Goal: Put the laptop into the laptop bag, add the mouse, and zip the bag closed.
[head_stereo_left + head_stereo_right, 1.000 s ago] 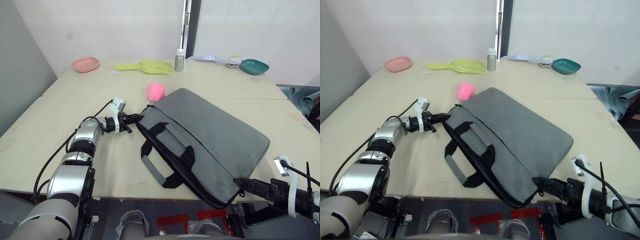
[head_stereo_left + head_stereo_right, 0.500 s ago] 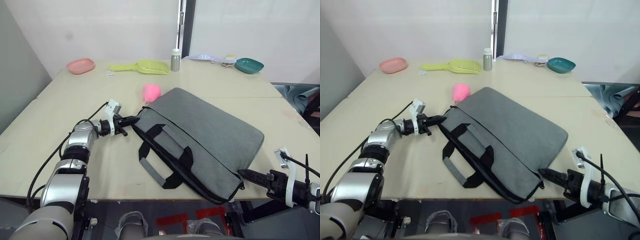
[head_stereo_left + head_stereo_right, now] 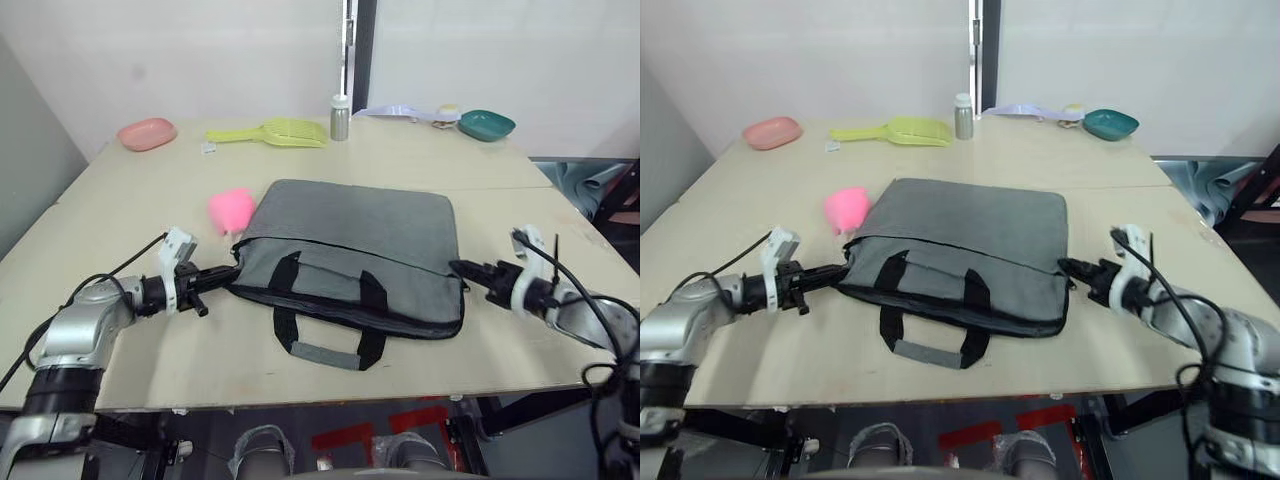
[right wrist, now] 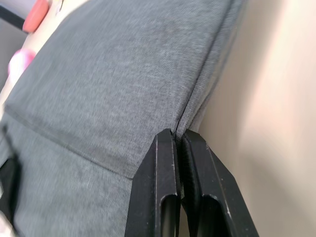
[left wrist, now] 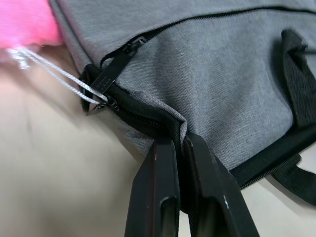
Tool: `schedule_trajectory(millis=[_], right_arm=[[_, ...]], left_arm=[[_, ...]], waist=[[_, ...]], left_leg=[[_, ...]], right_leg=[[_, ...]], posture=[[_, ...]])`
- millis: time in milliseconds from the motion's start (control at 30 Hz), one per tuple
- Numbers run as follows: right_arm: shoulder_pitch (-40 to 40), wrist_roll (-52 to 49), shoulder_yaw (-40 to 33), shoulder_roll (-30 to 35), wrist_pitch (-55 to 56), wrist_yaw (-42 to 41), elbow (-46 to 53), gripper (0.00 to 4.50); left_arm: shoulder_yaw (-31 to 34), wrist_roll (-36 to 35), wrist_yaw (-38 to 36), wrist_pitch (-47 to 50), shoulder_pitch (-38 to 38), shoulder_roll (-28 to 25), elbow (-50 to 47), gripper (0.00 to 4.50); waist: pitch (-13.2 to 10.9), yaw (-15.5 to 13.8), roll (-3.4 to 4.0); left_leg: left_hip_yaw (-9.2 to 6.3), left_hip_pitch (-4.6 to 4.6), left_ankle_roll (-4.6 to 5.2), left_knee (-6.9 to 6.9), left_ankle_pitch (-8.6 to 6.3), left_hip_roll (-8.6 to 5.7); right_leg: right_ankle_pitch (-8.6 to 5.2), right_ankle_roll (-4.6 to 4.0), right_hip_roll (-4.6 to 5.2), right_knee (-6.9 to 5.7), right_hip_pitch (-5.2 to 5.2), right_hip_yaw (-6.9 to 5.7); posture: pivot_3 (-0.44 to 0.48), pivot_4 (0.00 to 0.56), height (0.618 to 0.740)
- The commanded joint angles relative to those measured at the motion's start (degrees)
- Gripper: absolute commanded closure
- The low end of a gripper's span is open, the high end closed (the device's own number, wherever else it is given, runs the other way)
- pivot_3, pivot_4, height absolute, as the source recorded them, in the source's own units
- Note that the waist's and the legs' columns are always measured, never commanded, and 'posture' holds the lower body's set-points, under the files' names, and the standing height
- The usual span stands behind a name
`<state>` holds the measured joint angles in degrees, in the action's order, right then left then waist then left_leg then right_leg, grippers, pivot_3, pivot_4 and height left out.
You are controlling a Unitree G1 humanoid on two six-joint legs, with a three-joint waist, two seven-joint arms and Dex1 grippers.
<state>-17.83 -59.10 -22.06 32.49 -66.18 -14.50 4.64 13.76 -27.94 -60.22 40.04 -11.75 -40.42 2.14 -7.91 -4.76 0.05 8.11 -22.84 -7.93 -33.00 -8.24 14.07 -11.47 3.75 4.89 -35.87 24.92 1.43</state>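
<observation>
Well back from the table's front edge, both grippers pinch the laptop bag; uneven tugging could slip the fabric.

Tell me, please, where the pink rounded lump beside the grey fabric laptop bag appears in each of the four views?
Left eye view: pink rounded lump sits on the table at the bag's far left corner.
Right eye view: same spot, left of the grey fabric laptop bag.
Left wrist view: a pink patch in the corner, beyond the bag's edge.
Right wrist view: a small pink blur past the bag's far corner.
Shared landmark: the bag.
</observation>
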Motion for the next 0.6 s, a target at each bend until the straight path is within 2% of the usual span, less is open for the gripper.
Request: schedule_trajectory(millis=[33, 167, 367, 600], right_arm=[[-4.6, 2.1, 1.6, -1.7, 2.9, -1.1, -1.2, 4.38], [-7.6, 4.6, 3.0, -3.3, 4.1, -2.2, -4.0, 4.38], [-8.5, 5.1, 3.5, -4.7, 3.0, -3.5, -4.0, 4.38], [-6.6, 4.5, 3.3, -5.8, 1.4, -3.2, -1.9, 4.38]], left_arm=[[2.8, -5.0, 0.6, 4.8, 4.8, -1.5, -8.4, 4.50], [5.1, -7.5, 1.4, 7.7, 9.1, -3.1, -12.2, 4.50], [6.9, -7.9, 2.1, 7.3, 12.1, -4.5, -13.2, 4.50], [5.8, -6.5, 2.5, 4.5, 12.4, -4.6, -11.2, 4.50]], waist=[[0.0, 0.0, 0.00], [0.0, 0.0, 0.00], [0.0, -0.3, 0.00], [0.0, -0.3, 0.00]], left_leg=[[0.00, -0.01, 0.00, 0.05, 0.00, 0.01], [-0.01, 0.00, 0.00, 0.08, 0.00, 0.02], [0.00, 0.04, 0.01, 0.06, 0.00, 0.02], [0.02, 0.11, 0.01, 0.05, 0.00, 0.03]], right_leg=[[0.00, 0.00, -0.01, 0.04, 0.01, -0.02], [-0.01, -0.01, -0.03, 0.07, 0.01, -0.03], [0.00, -0.01, -0.04, 0.03, -0.01, -0.01], [0.00, -0.01, -0.05, -0.01, -0.02, 0.02]], posture=[[0.000, 0.150, 0.740], [0.000, 0.150, 0.740], [0.000, 0.150, 0.740], [0.000, 0.150, 0.740]])
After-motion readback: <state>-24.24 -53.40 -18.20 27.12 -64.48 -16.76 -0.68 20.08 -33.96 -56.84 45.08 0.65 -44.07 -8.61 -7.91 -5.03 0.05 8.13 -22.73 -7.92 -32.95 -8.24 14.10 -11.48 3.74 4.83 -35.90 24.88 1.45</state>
